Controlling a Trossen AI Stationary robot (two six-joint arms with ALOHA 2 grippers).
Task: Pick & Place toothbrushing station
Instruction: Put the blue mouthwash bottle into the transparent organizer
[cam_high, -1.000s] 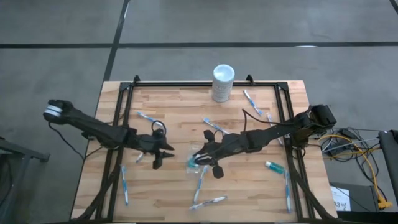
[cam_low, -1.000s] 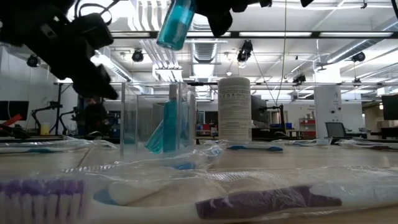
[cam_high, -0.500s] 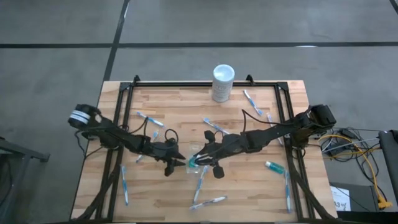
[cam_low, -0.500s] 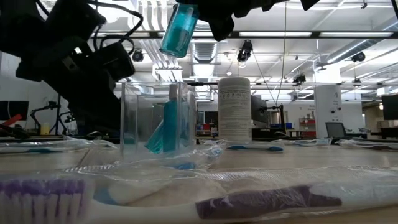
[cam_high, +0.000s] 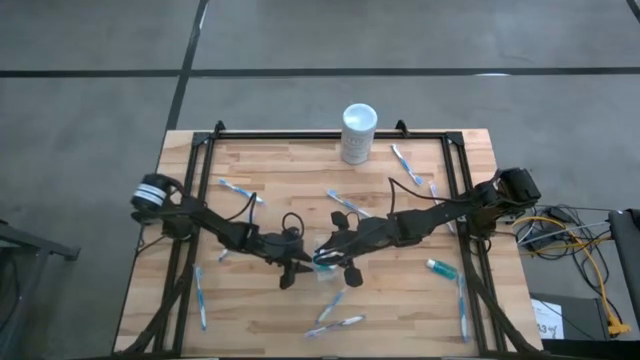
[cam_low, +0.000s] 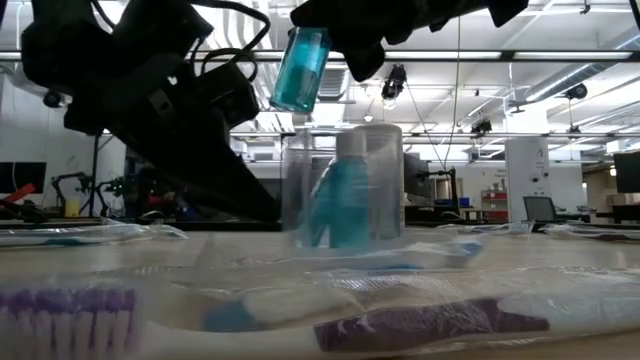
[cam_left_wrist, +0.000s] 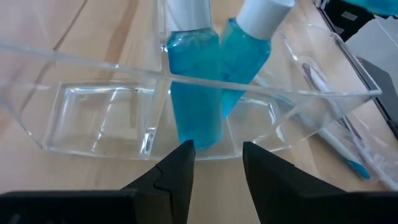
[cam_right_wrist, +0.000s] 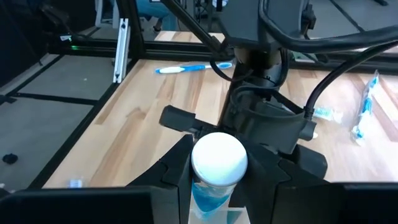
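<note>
The small clear cup (cam_low: 342, 195) stands upright on the table's middle (cam_high: 333, 272) with two teal tubes (cam_left_wrist: 194, 99) in it, caps up. My left gripper (cam_left_wrist: 214, 158) is low at the cup's left side (cam_high: 297, 270), open. My right gripper (cam_high: 325, 257) is shut on a third teal tube (cam_low: 300, 70), which hangs just above the cup. Blue-and-white toothbrushes (cam_high: 238, 188) (cam_high: 345, 203) lie scattered flat on the wood. My left gripper has its two open fingertips (cam_left_wrist: 185, 152) against the cup's near wall, low down (cam_left_wrist: 211, 140). It comes slanting down from the table's left. The cup stands on its base on the table. My right gripper pinches the tube at its white cap end (cam_right_wrist: 217, 158) between its two fingers, coming slanting down from the table's right. The tube hangs below the fingers, teal body down and a little tilted, clear of the cup.
A tall white cylinder (cam_high: 359, 132) stands at the far edge's middle. More wrapped toothbrushes lie near the front edge (cam_high: 335, 322) and the right rail (cam_high: 462, 310), and a teal tube (cam_high: 441, 268) lies at the right. A black frame (cam_high: 330, 134) edges the table.
My left gripper has swept toward the table's right and down, from the left part of the table to the cup. It stays open. The cup, still upright with its tubes, has slid a little toward the table's right.
</note>
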